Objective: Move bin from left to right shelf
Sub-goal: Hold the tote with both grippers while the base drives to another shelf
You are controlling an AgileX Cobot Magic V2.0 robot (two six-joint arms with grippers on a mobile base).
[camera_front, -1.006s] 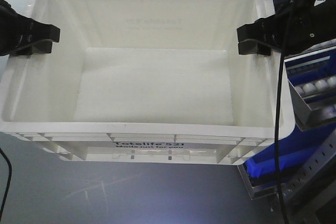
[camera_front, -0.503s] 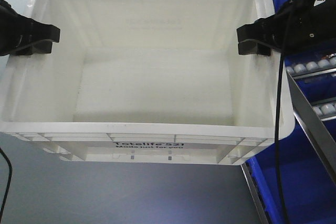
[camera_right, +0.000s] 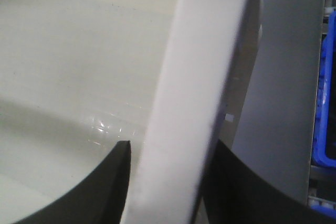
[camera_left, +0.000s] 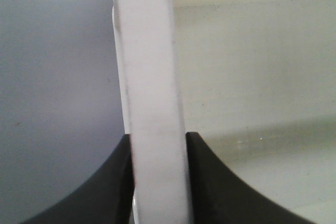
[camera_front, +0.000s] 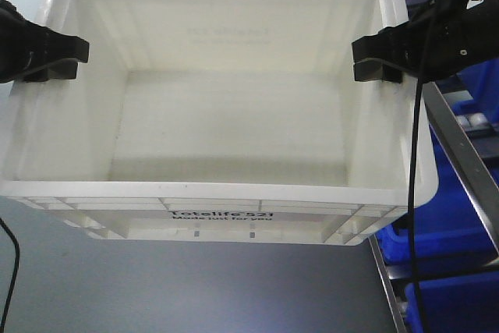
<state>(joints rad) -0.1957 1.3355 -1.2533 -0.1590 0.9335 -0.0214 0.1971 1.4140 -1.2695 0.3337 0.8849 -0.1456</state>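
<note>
The white bin [camera_front: 226,138] fills the front view, held in the air, empty, with black "Totelife 521" print on its near side. My left gripper [camera_front: 54,60] is shut on the bin's left rim. My right gripper [camera_front: 378,60] is shut on its right rim. In the left wrist view the rim [camera_left: 152,103] runs upright between the two black fingers [camera_left: 215,182]. In the right wrist view the rim [camera_right: 194,103] runs slanted between the black fingers [camera_right: 100,187].
A grey floor [camera_front: 156,286] lies below the bin. At the right stands a metal shelf frame [camera_front: 460,161] with blue plastic bins [camera_front: 444,294] and small white balls [camera_front: 475,121] on a level. A black cable [camera_front: 413,193] hangs from my right arm.
The near edge of the shelf at the right has slid a little rightward in view. Both grippers keep their hold on the bin.
</note>
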